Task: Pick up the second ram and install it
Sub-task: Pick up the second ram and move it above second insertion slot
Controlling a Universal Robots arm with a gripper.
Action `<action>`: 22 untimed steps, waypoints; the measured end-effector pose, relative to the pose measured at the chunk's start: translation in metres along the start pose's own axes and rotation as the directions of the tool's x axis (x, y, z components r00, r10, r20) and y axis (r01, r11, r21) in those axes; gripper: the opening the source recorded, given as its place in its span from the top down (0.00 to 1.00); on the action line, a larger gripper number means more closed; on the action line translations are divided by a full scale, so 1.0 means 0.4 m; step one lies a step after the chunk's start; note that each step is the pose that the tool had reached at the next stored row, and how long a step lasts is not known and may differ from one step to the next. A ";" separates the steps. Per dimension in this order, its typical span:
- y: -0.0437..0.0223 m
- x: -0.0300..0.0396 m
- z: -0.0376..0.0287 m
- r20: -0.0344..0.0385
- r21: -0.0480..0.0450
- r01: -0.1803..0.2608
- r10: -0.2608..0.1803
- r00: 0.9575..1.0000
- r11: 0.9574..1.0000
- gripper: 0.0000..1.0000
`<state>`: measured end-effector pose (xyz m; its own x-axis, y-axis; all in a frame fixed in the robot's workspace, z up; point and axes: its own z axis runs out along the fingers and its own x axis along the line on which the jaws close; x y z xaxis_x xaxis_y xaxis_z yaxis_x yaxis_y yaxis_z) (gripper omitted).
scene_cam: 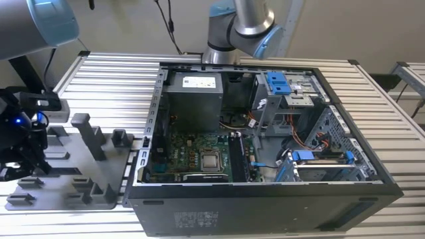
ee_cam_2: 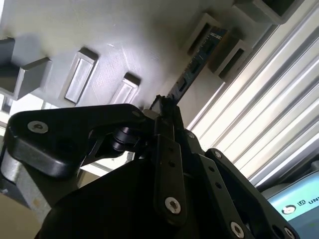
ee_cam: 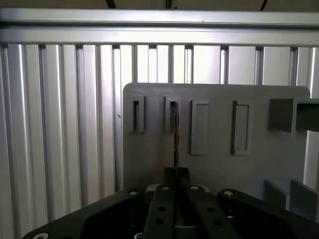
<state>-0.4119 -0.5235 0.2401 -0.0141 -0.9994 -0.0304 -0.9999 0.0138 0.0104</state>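
Observation:
The second ram is a thin dark board held on its edge above the slotted blocks of the grey holder tray. In the first wrist view the second ram appears edge-on as a narrow dark line over the tray. My gripper has its two fingers pressed against the near end of the stick. My gripper is shut on that same end here too. In the exterior view my gripper hangs low over the tray at the exterior view's left.
An open computer case lies to the exterior view's right of the tray, with its motherboard and memory slots exposed. Upright grey posts stand on the tray. Everything rests on a ribbed metal table.

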 end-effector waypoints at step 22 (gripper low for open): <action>0.001 -0.003 -0.092 0.000 0.000 0.000 0.000 1.000 1.000 0.86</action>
<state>-0.4119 -0.5235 0.2770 -0.0141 -0.9994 -0.0304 -0.9999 0.0138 0.0104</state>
